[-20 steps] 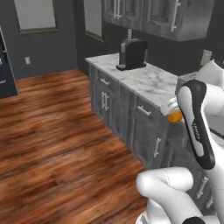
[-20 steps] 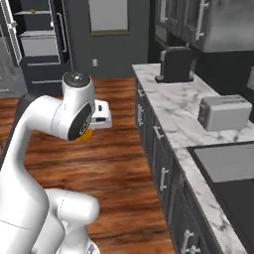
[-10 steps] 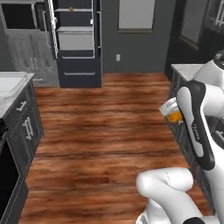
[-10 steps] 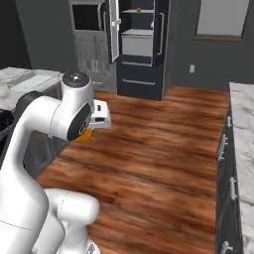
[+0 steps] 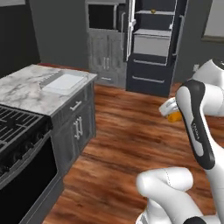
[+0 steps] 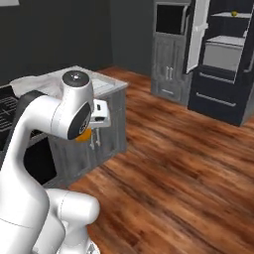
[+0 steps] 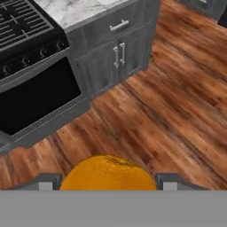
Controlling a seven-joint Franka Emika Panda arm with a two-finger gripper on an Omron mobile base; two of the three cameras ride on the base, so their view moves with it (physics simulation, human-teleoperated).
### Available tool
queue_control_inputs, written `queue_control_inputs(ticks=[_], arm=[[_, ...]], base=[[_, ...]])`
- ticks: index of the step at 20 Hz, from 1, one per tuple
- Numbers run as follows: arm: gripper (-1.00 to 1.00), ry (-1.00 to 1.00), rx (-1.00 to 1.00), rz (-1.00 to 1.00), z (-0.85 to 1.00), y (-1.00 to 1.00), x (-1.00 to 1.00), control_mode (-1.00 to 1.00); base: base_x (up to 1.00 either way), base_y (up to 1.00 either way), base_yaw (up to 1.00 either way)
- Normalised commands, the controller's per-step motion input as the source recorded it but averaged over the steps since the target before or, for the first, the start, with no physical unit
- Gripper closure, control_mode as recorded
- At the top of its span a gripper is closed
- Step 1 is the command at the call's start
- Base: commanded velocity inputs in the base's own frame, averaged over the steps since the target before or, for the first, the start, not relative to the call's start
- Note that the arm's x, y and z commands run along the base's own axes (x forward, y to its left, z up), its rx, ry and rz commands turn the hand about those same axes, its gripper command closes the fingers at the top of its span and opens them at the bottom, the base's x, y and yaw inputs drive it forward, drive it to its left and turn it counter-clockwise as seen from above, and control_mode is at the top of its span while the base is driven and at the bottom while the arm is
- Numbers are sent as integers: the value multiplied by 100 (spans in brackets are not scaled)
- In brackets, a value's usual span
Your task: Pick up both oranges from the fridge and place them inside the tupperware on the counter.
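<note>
Wood floor under the gripper (image 7: 106, 186), clamped on the bright orange (image 7: 107, 174). Tupperware (image 5: 64, 83) on the counter (image 5: 26, 92) ahead-left is empty. Second orange (image 6: 233, 13) sits on the fridge (image 5: 155, 43) shelf, so both placements remain.

No readable text, labels, brands or numbers anywhere. Arm (image 5: 197, 127) has a small dark marking along its link in the left base view, too blurred to read.
</note>
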Motion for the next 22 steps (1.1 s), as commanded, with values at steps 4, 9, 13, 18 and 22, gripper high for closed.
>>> queue_control_inputs(ticks=[4, 9, 13, 18, 22], arm=[[100, 0, 0, 0, 0, 0, 0, 100], [100, 0, 0, 0, 0, 0, 0, 100], [100, 0, 0, 0, 0, 0, 0, 100], [100, 0, 0, 0, 0, 0, 0, 100], [100, 0, 0, 0, 0, 0, 0, 100]], base=[[100, -3, 57], [100, -9, 56], [100, -35, 50], [100, -64, 44], [84, -69, 31]])
